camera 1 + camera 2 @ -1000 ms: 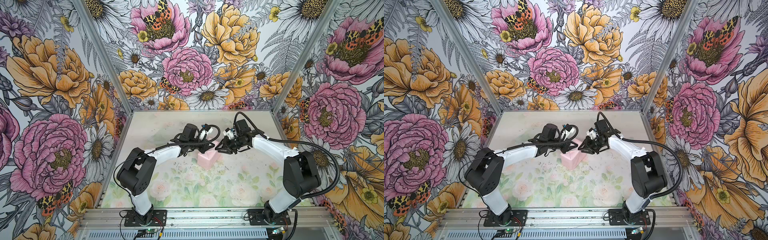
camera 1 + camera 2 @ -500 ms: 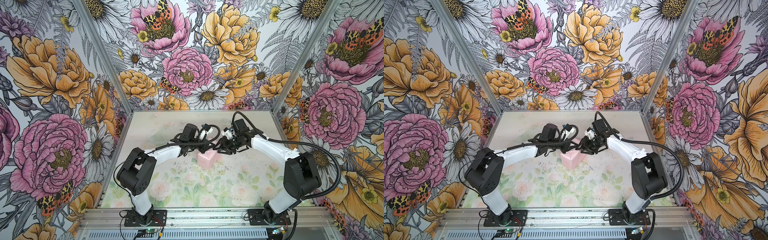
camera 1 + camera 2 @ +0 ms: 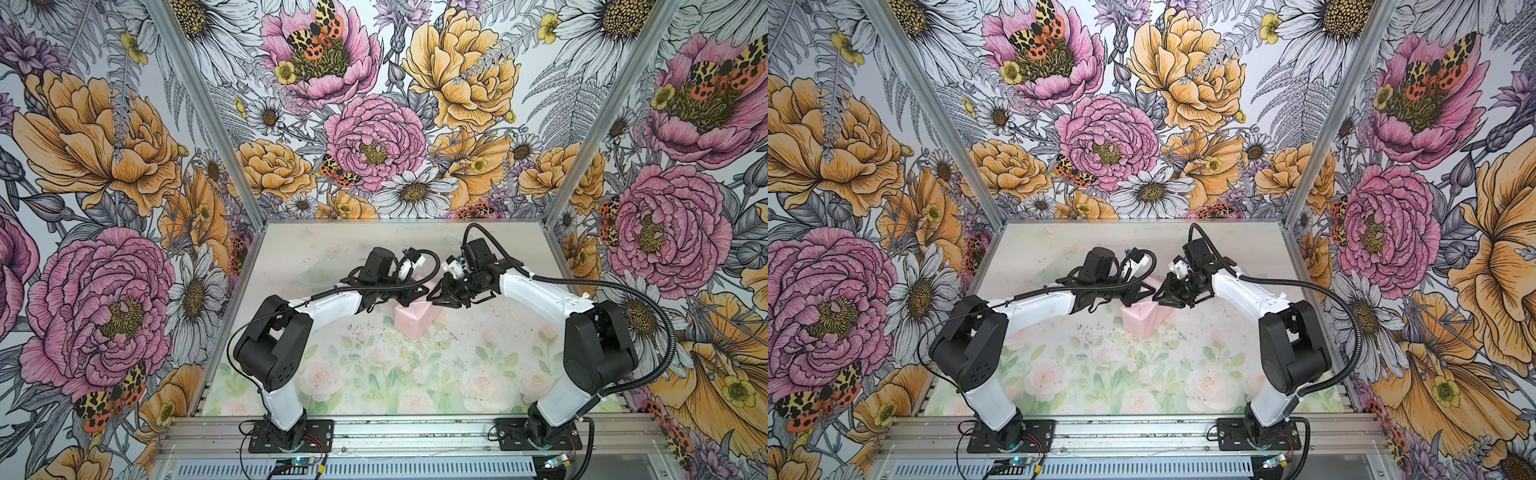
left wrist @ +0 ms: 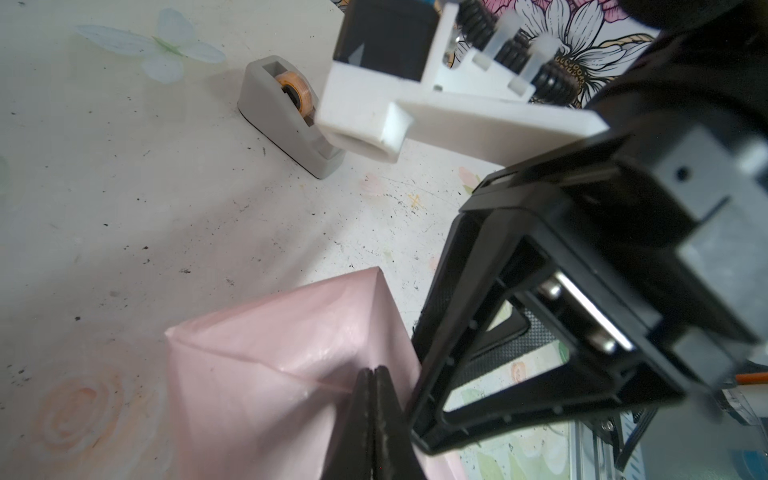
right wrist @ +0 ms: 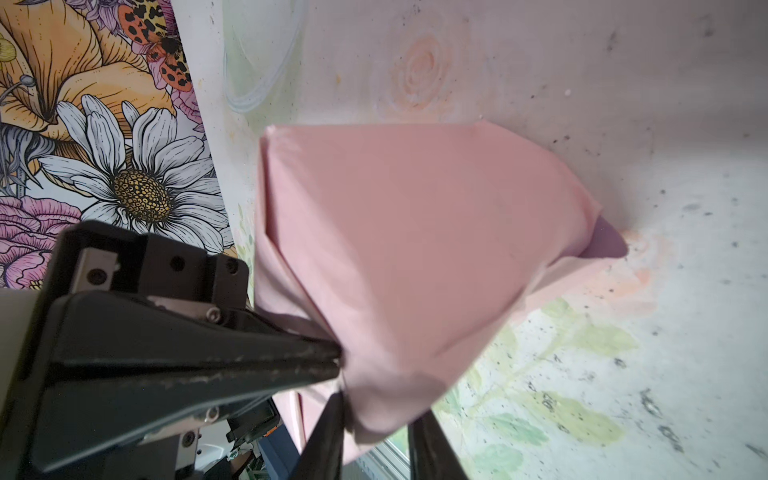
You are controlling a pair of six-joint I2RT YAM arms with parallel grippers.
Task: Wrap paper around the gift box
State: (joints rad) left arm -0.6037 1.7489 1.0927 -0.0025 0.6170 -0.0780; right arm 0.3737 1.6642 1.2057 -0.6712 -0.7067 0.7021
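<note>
The paper (image 3: 409,322) (image 3: 1144,320), pale pink side out, is folded into a peaked parcel in mid-table. It covers the gift box, which is hidden. My left gripper (image 4: 374,372) (image 3: 422,293) is shut, with its tip resting on the parcel's upper fold. No paper shows between its jaws. In the right wrist view, its shut fingers (image 5: 291,361) meet the bunched paper (image 5: 415,249). My right gripper (image 5: 378,409) (image 3: 434,300) faces it from the other side. The right gripper's jaws stand apart, and a loose bulge of paper hangs between them.
A small grey tape dispenser (image 4: 282,116) with an orange roll stands on the table (image 3: 374,374) beyond the parcel. The two grippers are nearly touching above the parcel. Flowered walls close in three sides, and a metal rail (image 3: 415,432) runs along the front.
My right gripper has edged towards the parcel and its jaws have narrowed round the paper flap. The left arm and the parcel have stayed put.
</note>
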